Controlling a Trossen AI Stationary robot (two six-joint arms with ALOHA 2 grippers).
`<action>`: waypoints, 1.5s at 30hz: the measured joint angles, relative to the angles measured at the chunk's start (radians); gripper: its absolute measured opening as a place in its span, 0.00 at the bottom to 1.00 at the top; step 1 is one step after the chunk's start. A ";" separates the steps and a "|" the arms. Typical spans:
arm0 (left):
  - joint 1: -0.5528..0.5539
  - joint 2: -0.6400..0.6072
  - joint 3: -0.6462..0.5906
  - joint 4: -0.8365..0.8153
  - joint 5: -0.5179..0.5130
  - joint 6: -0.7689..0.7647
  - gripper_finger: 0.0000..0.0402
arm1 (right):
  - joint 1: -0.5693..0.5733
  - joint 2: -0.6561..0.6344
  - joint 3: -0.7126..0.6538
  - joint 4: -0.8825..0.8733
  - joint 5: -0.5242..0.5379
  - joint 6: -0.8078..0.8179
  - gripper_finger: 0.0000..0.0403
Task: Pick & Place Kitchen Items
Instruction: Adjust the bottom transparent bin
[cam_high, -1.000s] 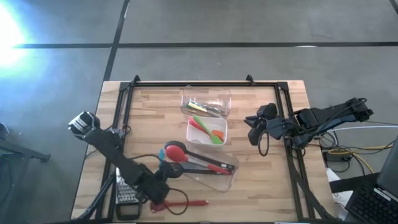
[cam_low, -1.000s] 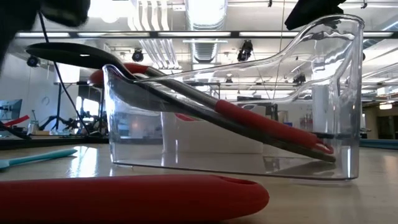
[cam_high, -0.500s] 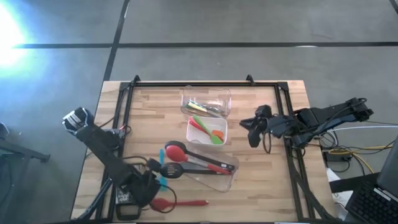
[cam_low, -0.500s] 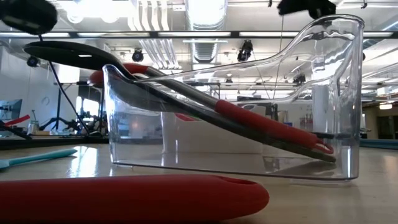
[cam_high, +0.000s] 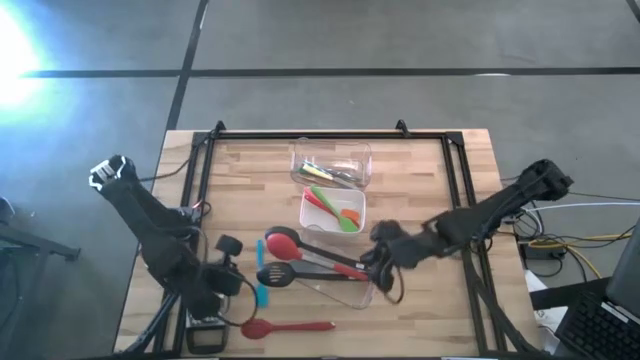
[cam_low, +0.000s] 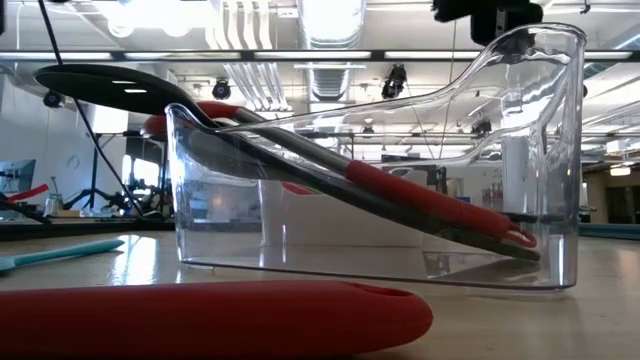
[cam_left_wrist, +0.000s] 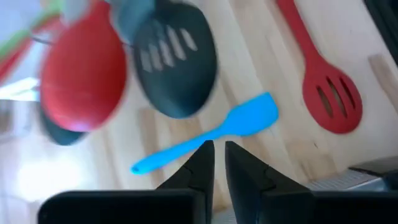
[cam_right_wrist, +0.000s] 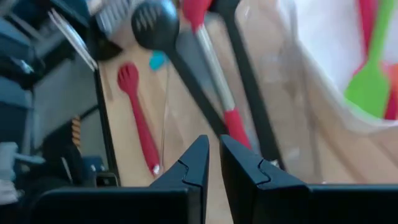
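A large clear tub (cam_high: 335, 272) holds a black slotted spoon (cam_left_wrist: 177, 62), a red spoon (cam_left_wrist: 81, 74) and a second black spoon, all leaning on its rim. A teal spatula (cam_high: 262, 291) and a red slotted spoon (cam_high: 285, 327) lie flat on the table to the tub's left and near side. My left gripper (cam_left_wrist: 219, 149) hovers shut above the teal spatula, left of the tub (cam_high: 238, 280). My right gripper (cam_right_wrist: 212, 146) hangs shut over the tub's right end (cam_high: 374, 262), above the utensil handles. Neither gripper touches anything.
A middle tub (cam_high: 333, 212) holds green, red and orange tools, and a far tub (cam_high: 331, 165) holds small tools. A steel box grater (cam_high: 205, 325) lies at the near left corner. A black frame (cam_high: 300, 137) borders the table. Bare wood shows to the right and far left.
My left gripper has drawn back from over the red slotted spoon's head at the near edge, moving up and toward the far-left. The spoon stays flat on the table. My right gripper has swung from the table's right side toward the left and near, arriving over the large tub's right end.
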 joint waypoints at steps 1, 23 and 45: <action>0.000 -0.022 0.000 -0.003 -0.019 0.006 0.10 | 0.009 0.027 0.013 -0.006 0.000 0.009 0.09; 0.000 -0.243 0.000 -0.008 -0.107 0.025 0.05 | 0.032 0.300 0.105 -0.281 -0.133 0.212 0.02; 0.000 -0.242 -0.001 -0.007 -0.080 0.007 0.05 | 0.001 0.285 0.080 -0.631 -0.114 0.278 0.02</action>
